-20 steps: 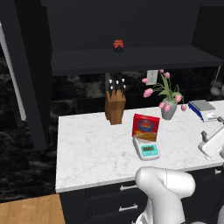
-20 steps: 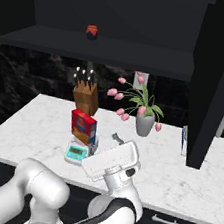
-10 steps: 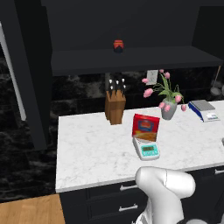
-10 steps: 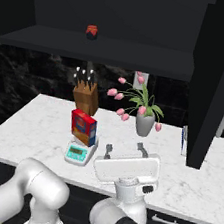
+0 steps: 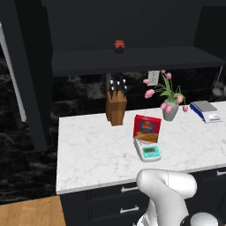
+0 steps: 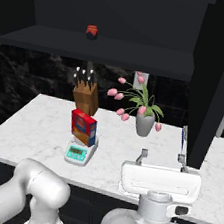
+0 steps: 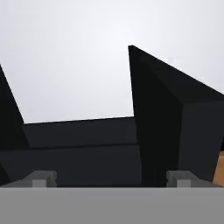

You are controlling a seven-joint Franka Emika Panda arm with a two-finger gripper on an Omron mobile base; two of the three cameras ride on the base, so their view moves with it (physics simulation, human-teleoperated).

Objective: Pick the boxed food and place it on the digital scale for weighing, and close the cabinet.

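Standing on the digital scale (image 5: pixel 148 151) near the counter's (image 5: pixel 88 154) front edge, the boxed food (image 5: pixel 147 128) stays put. From the right, the gripper (image 6: pixel 161 157) is spread wide, empty, pointing up beside the cabinet (image 6: pixel 218 73) door; it has swung right since a second ago. Looking along the hand, that dark door (image 7: pixel 170 122) stands open.

boxed food (image 5: pixel 147 128): red, blue oval | digital scale (image 5: pixel 148 151): white, teal display | cabinet (image 5: pixel 26 79): black
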